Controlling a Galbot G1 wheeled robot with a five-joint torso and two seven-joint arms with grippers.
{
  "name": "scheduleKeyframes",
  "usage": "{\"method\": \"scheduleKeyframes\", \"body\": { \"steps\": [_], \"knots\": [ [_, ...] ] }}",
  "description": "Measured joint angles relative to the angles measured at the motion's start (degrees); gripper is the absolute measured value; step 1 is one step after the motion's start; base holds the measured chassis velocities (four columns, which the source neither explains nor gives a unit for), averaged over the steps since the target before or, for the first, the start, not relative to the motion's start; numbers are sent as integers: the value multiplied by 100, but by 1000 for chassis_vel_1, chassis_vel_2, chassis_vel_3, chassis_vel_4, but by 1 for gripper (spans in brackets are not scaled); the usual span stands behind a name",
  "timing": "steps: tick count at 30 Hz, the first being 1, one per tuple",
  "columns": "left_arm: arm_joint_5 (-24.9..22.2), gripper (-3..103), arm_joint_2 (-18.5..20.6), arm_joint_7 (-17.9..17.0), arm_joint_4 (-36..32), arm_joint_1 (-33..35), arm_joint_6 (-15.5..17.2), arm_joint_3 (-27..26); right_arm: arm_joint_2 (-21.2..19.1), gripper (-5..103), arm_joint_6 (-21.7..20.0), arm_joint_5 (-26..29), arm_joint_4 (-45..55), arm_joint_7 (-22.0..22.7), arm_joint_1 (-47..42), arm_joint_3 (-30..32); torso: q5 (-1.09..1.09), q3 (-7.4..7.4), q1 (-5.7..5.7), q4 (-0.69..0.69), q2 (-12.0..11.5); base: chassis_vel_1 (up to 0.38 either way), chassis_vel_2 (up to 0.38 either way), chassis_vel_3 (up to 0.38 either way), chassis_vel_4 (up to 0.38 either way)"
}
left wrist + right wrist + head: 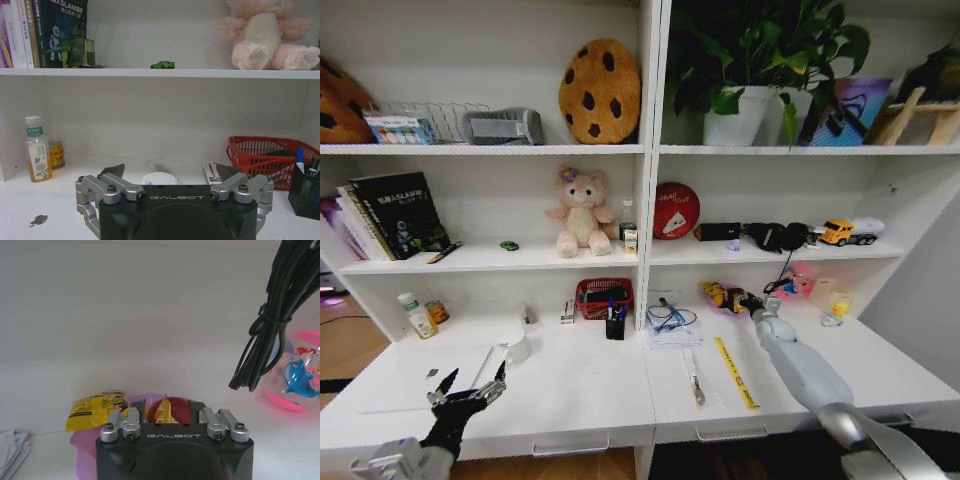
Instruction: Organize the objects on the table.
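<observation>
The right hand (748,303) is reached out to the back of the bench (570,385), at a pink dish (82,445) that carries a yellow snack packet (95,409) and a red apple. From the right wrist view its fingers are seen set narrowly either side of the red item, but whether that item is actually gripped cannot be told. The left hand (468,388) is held up over the front left of the bench, its fingers spread wide with nothing between them.

Of the task's things, the tiny green toy car (509,245) is seen on the shelf beside the pink plush bear (580,212), and pens (612,311) are stood in a black holder (615,327) by the red basket (604,296).

A slip is judged likely if the packet alone is pinched. The dish could be dragged or tipped by the fingers, and the hanging black cable (270,315) near the wrist could be snagged.
</observation>
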Motion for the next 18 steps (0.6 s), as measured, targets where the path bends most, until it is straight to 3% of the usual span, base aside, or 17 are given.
{"method": "scheduleKeyframes", "body": {
  "steps": [2,4,6,8,10,12,13,18],
  "knots": [
    [0,100,0,0,0,0,0,0,-89,54,-16,-51,303,4,-219,77,0,0,0,1,0,0,0,0,0],
    [0,100,0,0,0,0,0,0,-436,65,-145,-72,1541,192,-1273,470,-2,0,0,0,0,0,0,0,0],
    [0,100,0,-2,0,0,0,0,-497,71,-145,-63,1778,227,-1541,550,-1,0,0,0,0,0,0,0,0],
    [0,100,1,1,0,0,0,0,-681,82,-8,-179,2611,218,-2542,976,4,0,0,-3,0,0,0,0,0],
    [0,100,0,1,0,0,0,0,-721,82,24,-234,2845,204,-2819,1150,1,-1,0,-2,1,0,0,0,0],
    [0,100,0,0,0,0,0,0,-776,97,35,-312,3618,209,-3706,1692,-1,-1,-1,-1,1,0,0,0,0],
    [0,100,0,0,0,0,0,0,-776,97,35,-312,3618,209,-3706,1692,-1,-1,-1,-1,1,0,0,0,0],
    [0,100,0,2,0,0,0,0,-558,100,3,-439,5167,226,-5304,2892,-1,-1,-1,1,1,0,0,0,0]
  ]
}}
